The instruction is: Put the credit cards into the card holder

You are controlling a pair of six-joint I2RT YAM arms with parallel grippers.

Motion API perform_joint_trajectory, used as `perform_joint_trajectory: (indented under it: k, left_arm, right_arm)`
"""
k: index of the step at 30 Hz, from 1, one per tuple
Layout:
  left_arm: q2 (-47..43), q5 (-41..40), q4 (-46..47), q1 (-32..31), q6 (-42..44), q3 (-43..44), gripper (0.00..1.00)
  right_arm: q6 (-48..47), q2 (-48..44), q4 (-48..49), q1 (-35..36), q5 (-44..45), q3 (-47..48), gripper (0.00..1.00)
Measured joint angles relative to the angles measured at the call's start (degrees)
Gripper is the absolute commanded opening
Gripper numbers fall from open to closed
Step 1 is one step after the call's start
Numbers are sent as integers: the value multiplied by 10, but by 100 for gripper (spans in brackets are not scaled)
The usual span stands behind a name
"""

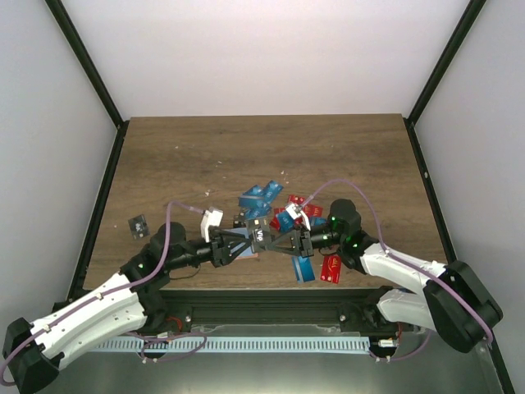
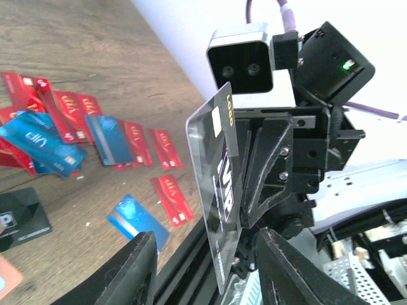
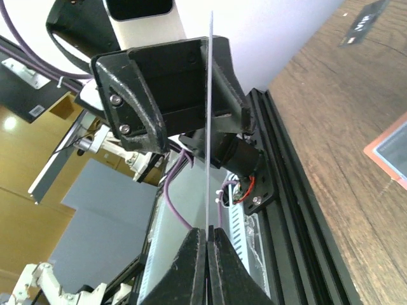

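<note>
Right gripper clamps black card; left gripper spread wide astride it. Close left on flat faces before right releases.

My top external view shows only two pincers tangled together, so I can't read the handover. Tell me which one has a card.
Observer: The right pincer is shut on a dark VIP card, which shows edge-on in its wrist view.
Operator: Give me the left one's state.
Observer: The left pincer is open. Its jaws stand apart on either side of the card's lower end.
Operator: Now locate the card holder.
Observer: What looks like the tan-orange card holder lies flat on the table close beside the pincers. Only its corner shows in the right wrist view.
</note>
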Motion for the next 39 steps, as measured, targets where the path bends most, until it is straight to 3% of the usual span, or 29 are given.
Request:
perform_joint_trajectory:
  k: [8,14,15,18,21,28,32,39]
  left_arm:
    - [5,32,82,0,-40,-26,27]
    - [40,53,134,1,-57,-29,4]
    - [45,57,141,1,-61,-29,4]
    - [56,62,155,2,-66,-29,4]
    - [52,39,123,7,-67,-28,4]
    - [27,-42,-36,127,-67,-30,4]
    - [19,-46,-56,180,-73,-72,4]
    - [29,-48,-68,216,-89,-113,4]
  right_arm:
    - [28,0,51,0,-37,-3,1]
    - [33,3,62,5,-44,-3,1]
    - [33,5,63,5,-44,-3,1]
    - [29,14,52,4,-37,-3,23]
    - [9,20,7,6,-19,2,34]
    - [-49,72,-131,8,75,43,36]
    - [-57,114,-163,13,112,49,36]
    - [-60,187,-177,29,154,65,35]
